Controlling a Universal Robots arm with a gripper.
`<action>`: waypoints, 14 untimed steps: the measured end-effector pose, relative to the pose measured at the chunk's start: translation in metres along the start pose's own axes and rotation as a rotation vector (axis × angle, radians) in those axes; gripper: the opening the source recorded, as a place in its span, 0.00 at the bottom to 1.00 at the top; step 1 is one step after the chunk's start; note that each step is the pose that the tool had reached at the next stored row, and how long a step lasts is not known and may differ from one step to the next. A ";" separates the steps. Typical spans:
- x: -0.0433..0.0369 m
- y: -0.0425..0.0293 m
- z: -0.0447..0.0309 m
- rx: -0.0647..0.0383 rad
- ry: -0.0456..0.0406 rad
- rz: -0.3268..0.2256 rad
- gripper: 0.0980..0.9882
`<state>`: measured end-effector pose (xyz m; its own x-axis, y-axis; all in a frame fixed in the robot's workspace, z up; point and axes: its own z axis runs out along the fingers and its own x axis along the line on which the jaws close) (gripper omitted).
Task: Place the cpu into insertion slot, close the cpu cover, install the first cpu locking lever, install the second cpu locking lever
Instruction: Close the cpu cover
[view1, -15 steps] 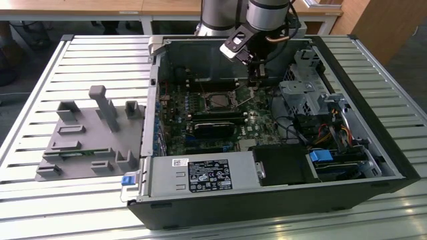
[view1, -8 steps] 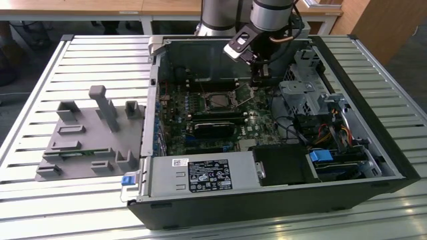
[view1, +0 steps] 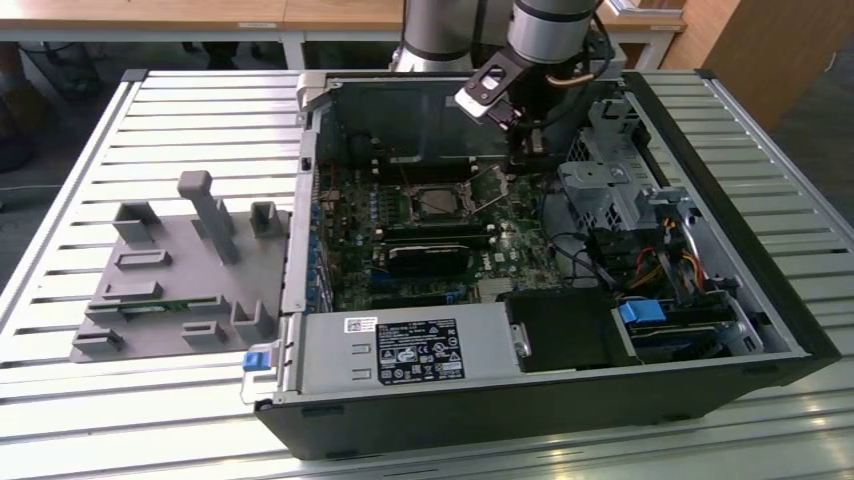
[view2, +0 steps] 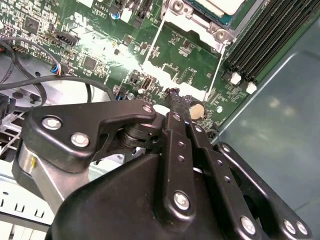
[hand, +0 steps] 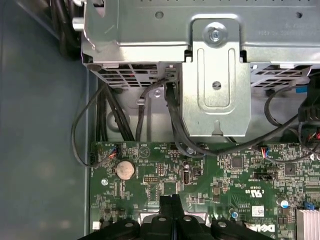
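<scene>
The cpu (view1: 438, 204) lies in the insertion slot (view1: 416, 188) on the motherboard inside the open computer case, its grey top (view2: 220, 5) showing. A silver metal frame (view2: 220, 34), the cpu cover, stands open beside it. The cover's two thin sides run from the socket toward my fingertips. One lever (view1: 498, 195) stands tilted up beside the socket. My gripper (view1: 525, 158) hangs just to the exterior view's right of the socket. Its black fingers are shut together, tip (view2: 174, 94) low over the board near the cover's free edge.
A metal drive cage (hand: 215, 75) with cables stands just beyond the board's edge. Black memory slots (view2: 260, 45) run beside the socket. A coin battery (hand: 125, 169) sits on the board. A grey fixture (view1: 187, 270) lies on the slatted table, at the exterior view's left.
</scene>
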<state>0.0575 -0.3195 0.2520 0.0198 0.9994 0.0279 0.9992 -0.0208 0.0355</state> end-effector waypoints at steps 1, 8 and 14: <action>0.0002 0.0009 0.0003 0.002 0.0000 0.000 0.01; 0.0009 0.0073 0.0019 0.009 -0.0001 -0.005 0.01; 0.0014 0.0107 0.0038 0.012 0.0004 -0.020 0.01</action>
<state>0.0684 -0.3182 0.2486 -0.0004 0.9996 0.0277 0.9997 -0.0002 0.0237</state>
